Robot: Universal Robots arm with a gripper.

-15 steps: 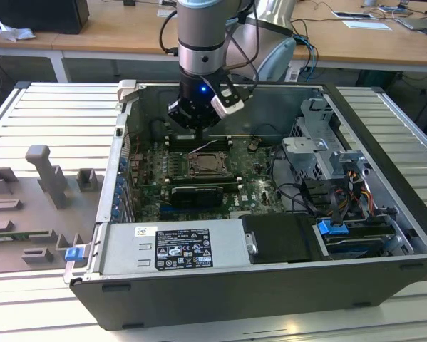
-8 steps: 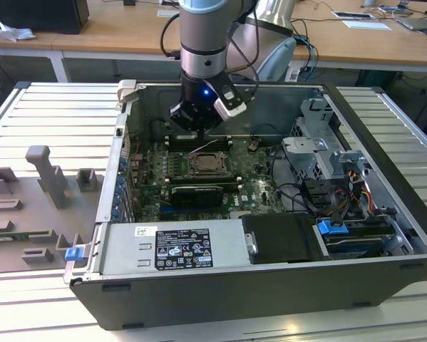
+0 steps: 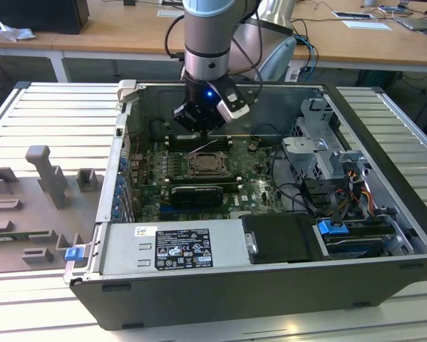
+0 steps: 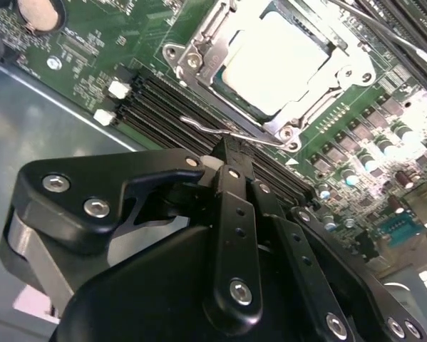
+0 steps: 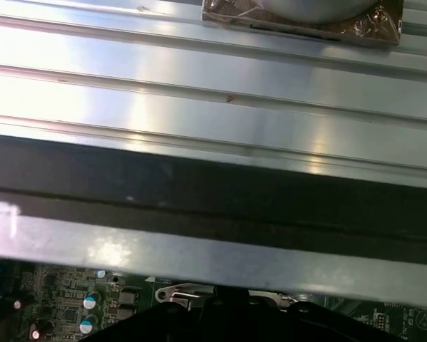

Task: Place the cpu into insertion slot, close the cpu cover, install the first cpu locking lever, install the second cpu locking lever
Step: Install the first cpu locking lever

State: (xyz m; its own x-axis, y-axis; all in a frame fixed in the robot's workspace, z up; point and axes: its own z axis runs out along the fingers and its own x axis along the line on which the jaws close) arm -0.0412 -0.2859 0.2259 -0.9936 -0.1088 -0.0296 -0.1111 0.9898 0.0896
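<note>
The cpu (image 4: 270, 60), a pale silver square, lies in the insertion slot (image 3: 209, 165) on the green board. The cpu cover (image 4: 199, 46), a shiny metal frame, is down around the cpu's face. A thin wire locking lever (image 4: 213, 130) runs along the socket edge beside the black memory slots (image 4: 156, 107). My gripper (image 4: 231, 153) is shut with nothing between its fingers, and its tips sit right at this lever. In the exterior view the gripper (image 3: 202, 132) hangs inside the case, just behind the socket. Another thin silver rod (image 4: 384, 35) crosses the far side of the socket.
The open computer case (image 3: 370, 135) surrounds the board. Its power supply (image 3: 177, 246) is at the front; a drive cage and cables (image 3: 327, 178) are at the exterior view's right. The first wrist view shows the case wall (image 5: 199, 206) and ribbed aluminium table (image 5: 199, 85). Grey fixtures (image 3: 49, 178) stand at the exterior view's left.
</note>
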